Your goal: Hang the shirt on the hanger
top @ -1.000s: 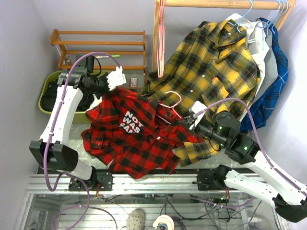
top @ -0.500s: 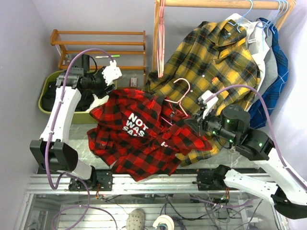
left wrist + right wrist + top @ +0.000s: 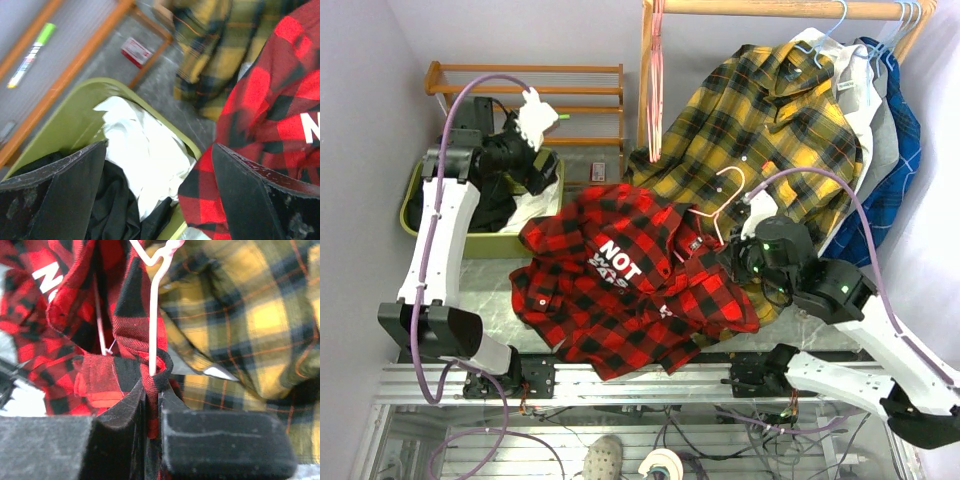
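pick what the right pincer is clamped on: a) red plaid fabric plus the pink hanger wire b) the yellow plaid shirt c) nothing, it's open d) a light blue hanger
A: in the right wrist view the right pincer is shut on a fold of the shirt, with the hanger wire running down into the same pinch.

1. The shirt (image 3: 620,300) is soft, fuzzy cloth and not shiny.
2. The hanger (image 3: 151,325) is thin, smooth wire.
3. The rack (image 3: 520,90) is smooth orange wood.
4. The bin (image 3: 75,122) is smooth green plastic.
5. The left tool (image 3: 157,195) has dull black pads (image 3: 55,195) with rough, pale scuff marks.
6. The yellow shirt (image 3: 770,130) is soft cloth too.
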Robot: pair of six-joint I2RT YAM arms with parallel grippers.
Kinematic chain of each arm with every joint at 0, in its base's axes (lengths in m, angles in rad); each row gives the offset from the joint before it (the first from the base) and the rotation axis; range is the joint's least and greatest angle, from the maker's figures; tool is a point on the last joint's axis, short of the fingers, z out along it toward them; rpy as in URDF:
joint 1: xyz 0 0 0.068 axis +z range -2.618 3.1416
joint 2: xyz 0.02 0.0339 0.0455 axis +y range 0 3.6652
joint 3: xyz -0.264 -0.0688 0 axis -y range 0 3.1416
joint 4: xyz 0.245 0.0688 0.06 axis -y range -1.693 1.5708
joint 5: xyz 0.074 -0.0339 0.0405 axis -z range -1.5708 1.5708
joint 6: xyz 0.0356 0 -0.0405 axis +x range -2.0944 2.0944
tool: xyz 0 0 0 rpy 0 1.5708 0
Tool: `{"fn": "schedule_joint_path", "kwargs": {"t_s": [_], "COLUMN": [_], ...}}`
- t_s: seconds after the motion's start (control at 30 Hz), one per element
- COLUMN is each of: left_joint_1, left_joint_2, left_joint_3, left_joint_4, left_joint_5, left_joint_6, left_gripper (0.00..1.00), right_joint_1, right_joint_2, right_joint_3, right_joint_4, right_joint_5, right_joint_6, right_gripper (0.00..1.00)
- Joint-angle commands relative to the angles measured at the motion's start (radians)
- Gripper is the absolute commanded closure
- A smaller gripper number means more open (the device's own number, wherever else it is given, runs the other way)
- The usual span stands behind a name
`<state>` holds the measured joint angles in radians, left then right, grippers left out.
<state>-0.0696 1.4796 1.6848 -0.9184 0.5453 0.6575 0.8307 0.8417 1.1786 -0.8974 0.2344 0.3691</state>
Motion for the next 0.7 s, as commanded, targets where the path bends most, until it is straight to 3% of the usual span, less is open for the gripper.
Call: {"fn": "schedule_joint_path", "kwargs": {"t_s": [0.0, 0.1, 0.2, 0.37, 0.67], "left_joint_1": [0.013, 0.012, 0.013, 0.012, 0.013], "left_joint_2": [-0.041, -0.049, -0.072, -0.109, -0.132], "left_joint_3": [0.143, 0.224, 0.227, 0.176, 0.238], "left_joint_4": [-0.002, -0.001, 0.005, -0.047, -0.179], "left_joint_5": [-0.224, -0.512, -0.632, -0.564, -0.493], "left_joint_6": [-0.304, -0.396, -0.419, -0.451, -0.448], "left_gripper": [0.01, 0.01, 0.01, 0.01, 0.01], "right_joint_1": [-0.01, -0.079, -0.234, -0.403, -0.41], "right_joint_2": [0.03, 0.137, 0.199, 0.163, 0.2], "right_joint_3": [-0.028, -0.011, -0.004, 0.005, 0.18], "right_joint_4": [0.026, 0.076, 0.168, 0.364, 0.387], "right_joint_5": [0.245, 0.257, 0.172, 0.082, -0.02], "right_joint_6": [0.065, 0.015, -0.076, -0.207, -0.294], "right_gripper": [1.0, 1.0, 1.0, 1.0, 1.0]}}
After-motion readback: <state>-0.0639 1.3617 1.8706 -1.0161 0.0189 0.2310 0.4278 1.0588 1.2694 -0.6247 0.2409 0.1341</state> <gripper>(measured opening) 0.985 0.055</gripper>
